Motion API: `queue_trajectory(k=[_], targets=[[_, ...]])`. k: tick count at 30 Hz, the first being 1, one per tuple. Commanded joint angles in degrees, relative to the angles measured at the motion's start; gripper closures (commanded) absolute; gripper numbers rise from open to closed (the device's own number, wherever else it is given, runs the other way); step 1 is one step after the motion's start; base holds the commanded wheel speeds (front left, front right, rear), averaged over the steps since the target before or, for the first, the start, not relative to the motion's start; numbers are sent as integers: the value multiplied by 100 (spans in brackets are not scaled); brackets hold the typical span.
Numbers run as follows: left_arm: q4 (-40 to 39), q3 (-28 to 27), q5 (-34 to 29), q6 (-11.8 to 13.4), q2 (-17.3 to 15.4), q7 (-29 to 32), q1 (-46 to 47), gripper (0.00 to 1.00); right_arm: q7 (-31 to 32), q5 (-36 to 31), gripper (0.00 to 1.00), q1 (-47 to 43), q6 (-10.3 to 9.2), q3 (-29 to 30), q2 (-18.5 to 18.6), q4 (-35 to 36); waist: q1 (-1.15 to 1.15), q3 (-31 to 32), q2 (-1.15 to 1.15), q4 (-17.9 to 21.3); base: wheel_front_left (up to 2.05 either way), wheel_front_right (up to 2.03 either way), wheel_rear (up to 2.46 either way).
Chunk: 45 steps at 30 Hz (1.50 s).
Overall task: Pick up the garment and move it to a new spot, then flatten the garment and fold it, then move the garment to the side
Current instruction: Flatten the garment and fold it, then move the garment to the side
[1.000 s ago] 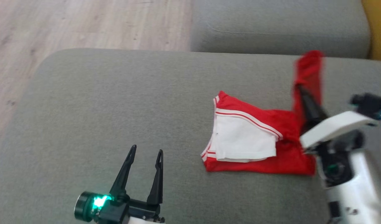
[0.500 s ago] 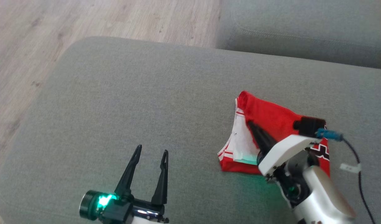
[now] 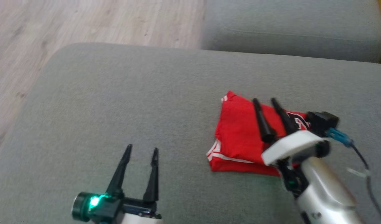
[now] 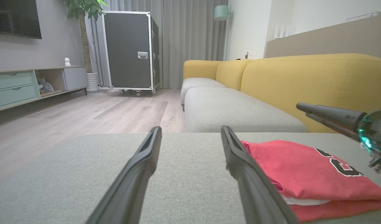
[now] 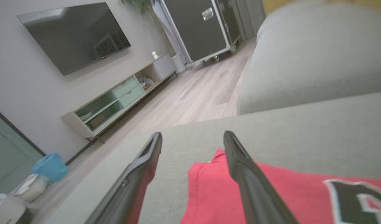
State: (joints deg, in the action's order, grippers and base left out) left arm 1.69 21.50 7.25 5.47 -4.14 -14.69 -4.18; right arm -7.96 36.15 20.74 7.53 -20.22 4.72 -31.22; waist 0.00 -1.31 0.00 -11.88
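One garment, red with a black print, lies folded on the cushion directly under the right gripper, whose fingers stand moderately apart and hold nothing. A second ago that gripper held a red flap raised beyond the white lining. Half a second ago it was carrying the flap across. Now the flap lies flat, the lining is covered but for a striped edge, and the gripper has let go. I judge the fold made, with the shift to the side remaining. The left gripper hangs well to the garment's left, parted and empty. Count: one garment, two grippers, two grey cushions, the second cushion beyond the right gripper's tips.
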Motion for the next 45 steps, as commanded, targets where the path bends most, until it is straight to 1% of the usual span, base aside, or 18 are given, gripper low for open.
queue_trajectory(k=[1, 4, 6, 8, 11, 14, 17, 22, 28, 35, 45], targets=[[-150, -277, 97, -12, 79, -30, 53, 0, -234, -174, 0, 21, -4, -76, 160, 269, 0, 113, 0, 168, 0, 0, 0], [-135, -424, 184, 15, 90, -30, -74, 0, -559, -596, 0, -251, -4, 35, 539, 404, 0, 238, 0, 382, 0, 0, 0], [-133, -512, 204, 26, 95, -30, -153, 0, -656, -922, 0, -467, -4, 159, 757, 472, 0, 283, 0, 508, 0, 0, 0], [-135, -593, 178, 36, 98, -30, -210, 0, -693, -1118, 0, -710, -4, 358, 865, 626, 0, 324, 0, 623, 0, 0, 0], [-134, -715, 161, 46, 103, -30, -297, 0, -700, -1413, 0, -1154, -4, 712, 933, 1251, 0, 381, 0, 771, 0, 0, 0], [-95, -811, 141, 24, 107, -30, -384, 0, -702, -1572, 0, -1729, -4, 971, 885, 1778, 0, 470, 0, 849, 0, 0, 0], [-38, -895, 115, 20, 112, -30, -507, 0, -702, -1661, 0, -2262, -4, 1146, 804, 2131, 0, 558, 0, 918, 0, 0, 0], [-12, -1000, 97, 8, 118, -30, -680, 0, -703, -1766, 0, -2763, -4, 1183, 694, 2267, 0, 647, 0, 1010, 0, 0, 0], [-2, -1061, 85, -18, 123, -30, -758, 0, -703, -1808, 0, -2818, -4, 1095, 641, 2251, 0, 700, 0, 1083, 0, 0, 0], [33, -1042, 91, -26, 125, -30, -779, 0, -703, -1812, 0, -2819, -4, 1083, 638, 2235, 0, 749, 0, 1075, 0, 0, 0], [22, -1081, 153, 36, 125, -30, -840, 0, -704, -1863, 0, -2798, -4, 1076, 630, 2221, 0, 772, 0, 1121, 0, 0, 0]])
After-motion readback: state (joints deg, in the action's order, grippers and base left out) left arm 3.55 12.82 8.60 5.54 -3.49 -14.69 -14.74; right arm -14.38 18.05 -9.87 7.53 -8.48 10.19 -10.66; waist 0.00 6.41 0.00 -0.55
